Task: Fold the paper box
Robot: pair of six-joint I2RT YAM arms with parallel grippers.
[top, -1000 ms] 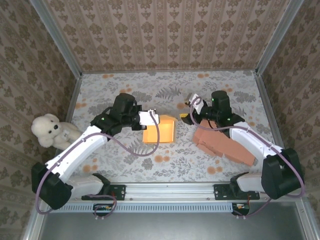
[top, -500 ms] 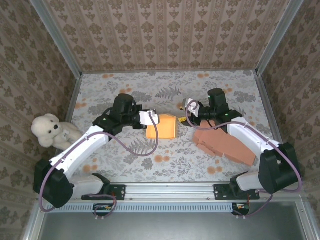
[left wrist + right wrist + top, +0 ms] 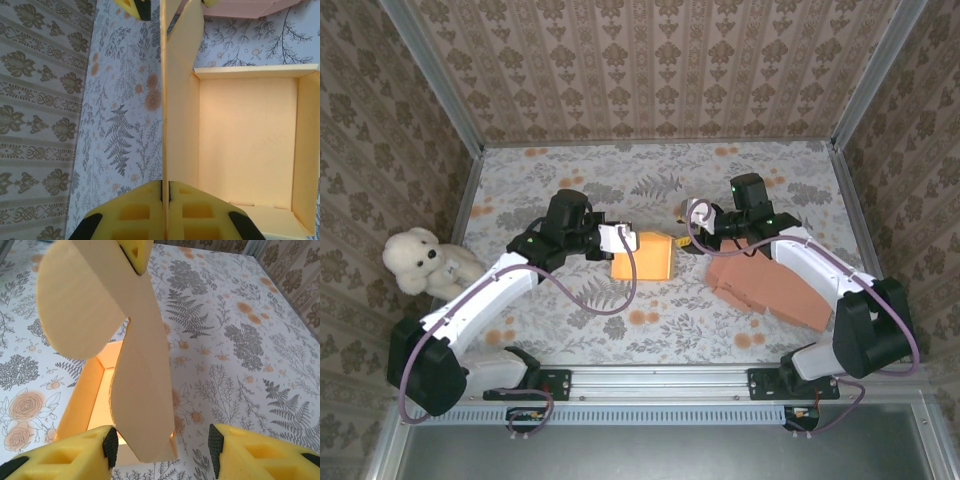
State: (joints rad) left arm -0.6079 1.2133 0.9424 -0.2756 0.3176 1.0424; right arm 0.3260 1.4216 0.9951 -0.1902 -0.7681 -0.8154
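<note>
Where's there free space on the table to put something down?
Free: the far strip of table along the back wall, and the near strip between paper box and rail. Crowded: the middle, where left gripper and right gripper meet at the box, and the right, under flat cardboard.

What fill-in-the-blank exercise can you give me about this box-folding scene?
1. The left jaws are ___ on a wall of the box.
2. The right jaws stand ___, with a box flap between them.
3. A white ___ sits to the left of the left arm.

Missing words: shut; open; teddy bear.
</note>
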